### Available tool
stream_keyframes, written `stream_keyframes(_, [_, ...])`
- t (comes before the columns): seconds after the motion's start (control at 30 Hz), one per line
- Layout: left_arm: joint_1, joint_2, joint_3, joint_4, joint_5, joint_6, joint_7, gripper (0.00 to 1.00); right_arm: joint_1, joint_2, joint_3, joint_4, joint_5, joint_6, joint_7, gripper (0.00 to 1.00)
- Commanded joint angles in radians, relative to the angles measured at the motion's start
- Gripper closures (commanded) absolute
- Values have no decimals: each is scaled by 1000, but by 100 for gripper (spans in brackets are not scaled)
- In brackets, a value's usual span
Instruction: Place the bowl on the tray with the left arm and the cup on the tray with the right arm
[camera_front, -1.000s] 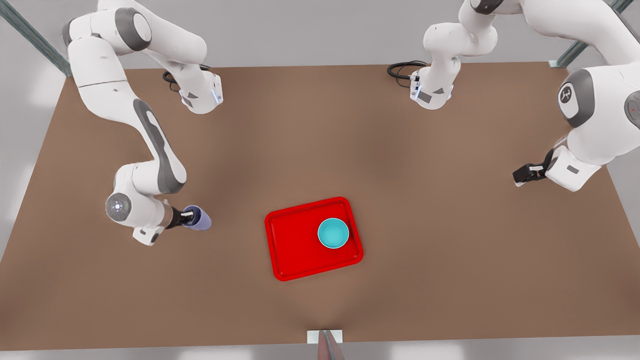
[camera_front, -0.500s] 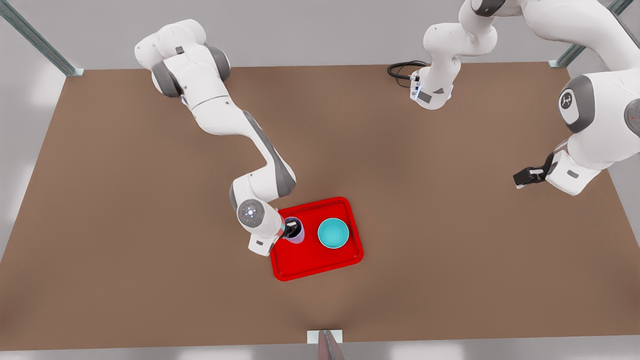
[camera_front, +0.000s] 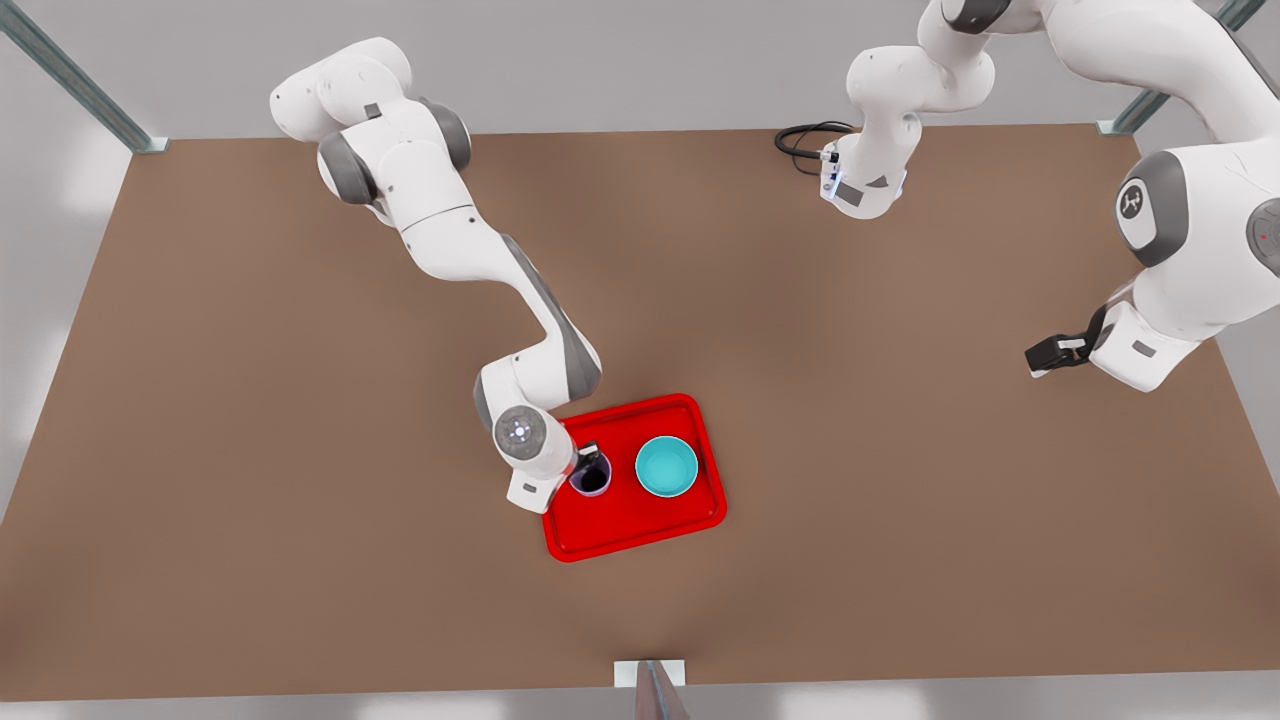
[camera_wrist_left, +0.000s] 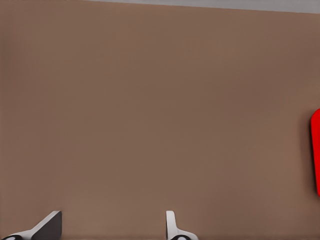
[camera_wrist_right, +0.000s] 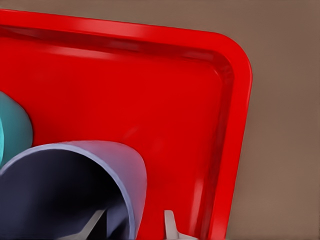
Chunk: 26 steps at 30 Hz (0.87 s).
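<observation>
Your right gripper (camera_front: 588, 462) jaws are open around the cup (camera_front: 592, 475) rim, cup standing on the tray (camera_front: 620, 520) beside the bowl (camera_front: 667, 467), frame centre. Left gripper (camera_front: 1045, 352) is waiting at right, jaws spread.

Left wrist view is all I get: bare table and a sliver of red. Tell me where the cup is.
Observer: The cup stands upright on the tray, at the end toward the front view's left.
Operator: Report the bowl.
Observer: The bowl sits on the tray too, beside the cup, with red tray floor showing between them.
Operator: Give me both grippers.
Observer: The right gripper is at the cup's rim. Your left gripper waits open over the table, far off toward the front view's right.
</observation>
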Motion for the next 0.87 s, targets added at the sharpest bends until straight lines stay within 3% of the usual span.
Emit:
stream_keyframes(0.0, [0,0,0,0,0,0,0,0,0,0,0,0,0,0,0,17])
stream_keyframes(0.03, [0,0,0,0,0,0,0,0,0,-2,2,0,0,0,0,2])
stream_keyframes(0.07, [-2,0,0,0,0,0,0,0,0,-3,2,0,0,-2,-2,0])
stream_keyframes(0.23, [0,0,0,0,0,0,0,0,-2,-59,8,-15,2,-22,-2,0])
stream_keyframes(0.37, [-5,0,0,0,-1,-2,0,0,-11,-282,-15,-14,-41,-424,49,0])
stream_keyframes(0.43, [-5,0,0,0,-1,-2,0,0,-100,-453,-45,-6,-210,-571,32,0])
stream_keyframes(0.47, [-6,0,0,0,-1,-2,0,0,-155,-508,-26,-8,-262,-574,5,0])
stream_keyframes(0.5, [-5,0,0,0,-1,-2,0,0,-322,-591,116,-38,-333,-560,-18,0])
stream_keyframes(0.57, [-6,0,0,0,0,-3,0,0,-508,-782,239,-198,-391,-531,-18,0])
stream_keyframes(0.67, [-8,1,-1,0,-1,-3,0,0,-535,-885,268,-264,-408,-533,-9,0])
stream_keyframes(0.83, [-5,-2,-3,0,-3,-6,2,0,-534,-879,270,-264,-410,-534,-9,0])
